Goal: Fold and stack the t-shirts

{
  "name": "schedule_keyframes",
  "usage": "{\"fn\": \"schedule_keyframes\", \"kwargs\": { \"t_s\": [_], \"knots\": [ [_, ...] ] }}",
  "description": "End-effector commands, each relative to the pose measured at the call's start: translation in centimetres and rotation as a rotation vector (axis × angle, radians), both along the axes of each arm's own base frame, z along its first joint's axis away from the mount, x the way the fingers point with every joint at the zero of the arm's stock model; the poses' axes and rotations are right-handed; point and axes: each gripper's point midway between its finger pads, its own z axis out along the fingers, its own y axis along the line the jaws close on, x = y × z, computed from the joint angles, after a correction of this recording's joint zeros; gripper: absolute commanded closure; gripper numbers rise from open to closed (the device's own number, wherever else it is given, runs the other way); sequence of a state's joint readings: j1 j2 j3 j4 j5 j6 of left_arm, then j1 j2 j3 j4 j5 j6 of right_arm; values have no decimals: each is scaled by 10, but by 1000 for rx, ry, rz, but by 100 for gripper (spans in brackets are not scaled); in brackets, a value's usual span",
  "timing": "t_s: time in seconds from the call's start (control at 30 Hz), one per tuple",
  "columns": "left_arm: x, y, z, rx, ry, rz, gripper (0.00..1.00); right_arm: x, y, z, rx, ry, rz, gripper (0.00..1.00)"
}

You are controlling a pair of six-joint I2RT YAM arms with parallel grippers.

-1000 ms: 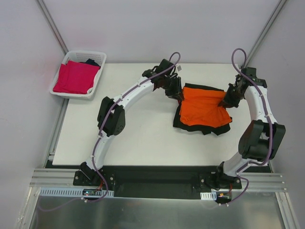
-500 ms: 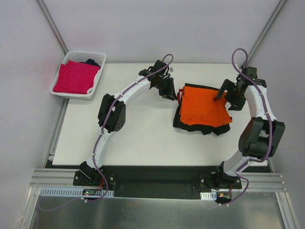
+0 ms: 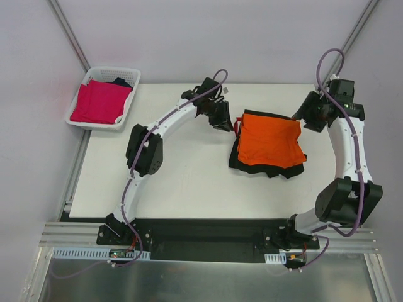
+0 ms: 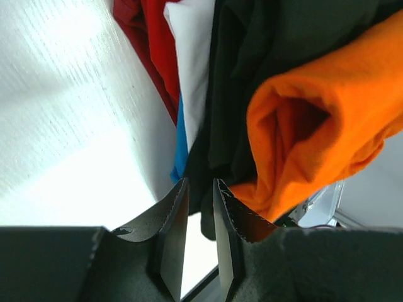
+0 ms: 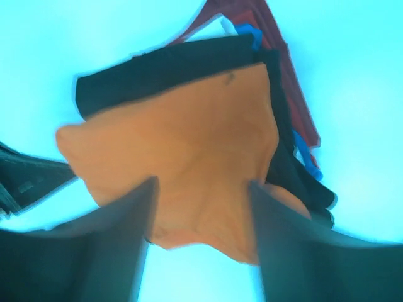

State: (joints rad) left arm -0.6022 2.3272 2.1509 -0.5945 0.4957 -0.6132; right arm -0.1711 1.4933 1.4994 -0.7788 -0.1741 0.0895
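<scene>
Left gripper (image 3: pixel 223 121) jaws are being kept narrow, with only a slim slot showing between them in the left wrist view and nothing pinched there. It is being held just beside the pile, at about 10 o'clock of it. The right gripper (image 3: pixel 302 117) is closing from part open and empty at about 2 o'clock of the pile, clear of the cloth.

A bright orange soft cloth t-shirt (image 3: pixel 271 142) is lying folded on top of black t-shirts with a red one under them, the pile sitting toward 3 o'clock on the white table (image 3: pixel 182 182). A magenta-pink cloth t-shirt (image 3: pixel 99 102) is resting in the white plastic lattice basket (image 3: pixel 113 70), off the table's corner at 10 o'clock.

Judging by this, the stacking of the orange shirt is being finished, with neither gripper on it. Next, the magenta shirt is probably being called for: the left arm would need swinging toward 10 o'clock, its jaws widened first, and the shirt lifted clear of the basket wall before being spread for folding.
</scene>
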Motion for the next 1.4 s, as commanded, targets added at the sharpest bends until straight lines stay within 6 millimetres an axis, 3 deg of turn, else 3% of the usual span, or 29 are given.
{"fn": "schedule_keyframes", "kwargs": {
  "t_s": [0.0,0.03,0.1,0.27,0.3,0.37,0.43,0.57,0.6,0.7,0.87,1.0,1.17,1.37],
  "knots": [
    [-15,9,64,-51,-88,-8,78,4,31,12,90,-43,85,60],
    [-16,10,65,-49,-90,-5,78,4,36,7,100,-27,97,86],
    [-22,15,68,-44,-92,-6,78,3,50,-9,114,8,130,99],
    [-38,30,65,-12,-86,-5,79,11,86,-44,143,80,199,99],
    [-41,33,72,-15,-98,-5,79,15,94,-44,145,74,216,99],
    [-48,39,63,7,-78,-5,80,22,109,-54,150,98,244,99],
    [-54,43,67,6,-85,-6,80,29,118,-59,150,107,260,99],
    [-68,53,61,24,-63,-11,81,40,138,-97,152,181,294,99],
    [-71,55,65,20,-69,-10,82,41,142,-118,154,228,303,99],
    [-84,60,64,26,-56,-16,82,41,150,-149,162,292,318,99],
    [-97,68,53,53,-33,-15,82,37,150,-175,173,342,300,99],
    [-99,69,49,59,-23,-19,83,33,145,-172,152,344,283,99],
    [-92,61,51,47,-28,-30,83,23,119,-163,61,373,219,99],
    [-84,49,55,17,-23,-40,83,5,71,-176,12,459,90,99]
  ]
}}
